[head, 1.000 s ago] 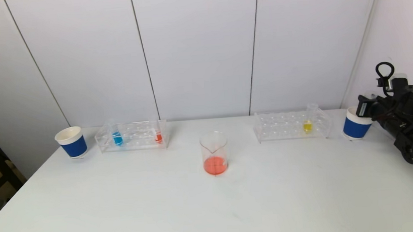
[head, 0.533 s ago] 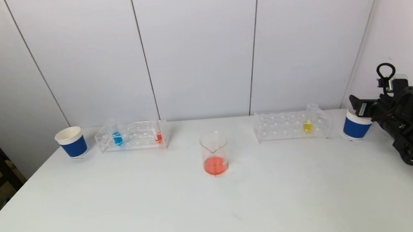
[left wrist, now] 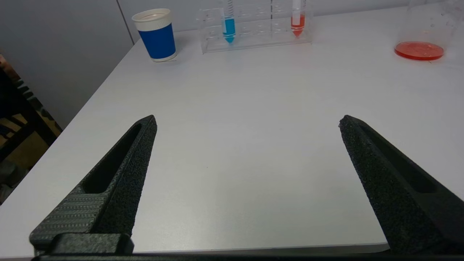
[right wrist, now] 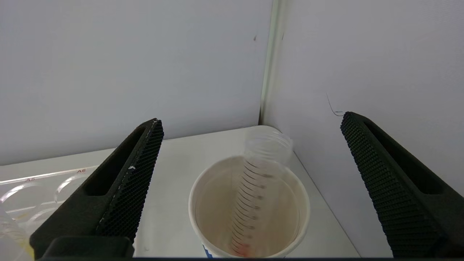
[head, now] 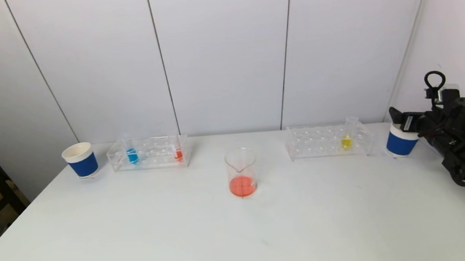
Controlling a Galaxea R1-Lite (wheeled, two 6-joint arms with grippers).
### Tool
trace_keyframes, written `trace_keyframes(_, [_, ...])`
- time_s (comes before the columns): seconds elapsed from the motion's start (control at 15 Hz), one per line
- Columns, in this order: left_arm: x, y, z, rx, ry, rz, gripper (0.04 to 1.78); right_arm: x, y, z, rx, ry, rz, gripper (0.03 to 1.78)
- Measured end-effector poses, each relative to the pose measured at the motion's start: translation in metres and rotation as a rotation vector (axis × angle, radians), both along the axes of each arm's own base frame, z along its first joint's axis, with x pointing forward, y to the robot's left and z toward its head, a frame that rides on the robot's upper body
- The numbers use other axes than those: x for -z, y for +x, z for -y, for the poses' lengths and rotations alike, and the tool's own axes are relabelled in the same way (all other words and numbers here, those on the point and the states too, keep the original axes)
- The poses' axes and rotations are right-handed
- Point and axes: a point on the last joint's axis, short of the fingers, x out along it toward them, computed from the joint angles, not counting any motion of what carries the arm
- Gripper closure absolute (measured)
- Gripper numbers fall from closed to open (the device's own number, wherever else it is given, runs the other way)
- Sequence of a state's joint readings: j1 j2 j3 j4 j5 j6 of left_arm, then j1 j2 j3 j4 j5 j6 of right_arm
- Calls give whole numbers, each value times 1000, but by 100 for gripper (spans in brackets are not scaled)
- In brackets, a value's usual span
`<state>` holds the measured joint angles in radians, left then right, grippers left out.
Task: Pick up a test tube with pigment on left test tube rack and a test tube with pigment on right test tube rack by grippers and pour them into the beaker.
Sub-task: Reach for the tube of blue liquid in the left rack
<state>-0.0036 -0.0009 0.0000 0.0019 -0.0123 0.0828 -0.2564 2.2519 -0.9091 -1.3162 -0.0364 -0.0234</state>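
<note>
**Over the right-hand cup, jaws spread with nothing between them**

Above the blue-banded paper cup [right wrist: 249,203] at the table's far right corner, the right gripper [right wrist: 250,127] hangs with its two black fingers [right wrist: 127,174] spread wide, gripping nothing. An empty graduated test tube [right wrist: 255,188] leans inside that cup, its threaded mouth poking over the rim and a faint red trace at its tip. Just beside the cup stands the right test tube rack [head: 328,141], carrying one tube of yellow pigment [head: 346,141] near its right end.

Mid-table sits the beaker [head: 241,172], upright, with a shallow layer of red-orange liquid at the bottom.

The left gripper [left wrist: 246,123] hovers low over the near left part of the white table [head: 141,237], fingers equally wide and empty. Well beyond it, the left test tube rack [left wrist: 253,25] holds a blue pigment tube [left wrist: 228,25] and a red pigment tube [left wrist: 296,23], both upright. A second blue-banded cup [left wrist: 156,34] stands just left of that rack.
</note>
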Motion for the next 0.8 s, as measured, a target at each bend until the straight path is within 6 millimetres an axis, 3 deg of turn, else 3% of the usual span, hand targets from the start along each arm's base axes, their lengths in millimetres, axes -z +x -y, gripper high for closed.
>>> trace_keyframes(0.4, [0, 0, 0, 0, 0, 0, 6, -22, -9, -2, -2, -8, 34, 4])
trace_keyframes(0.8, [0, 0, 0, 0, 0, 0, 6, -72, -42, -12, -7, -15, 48, 4])
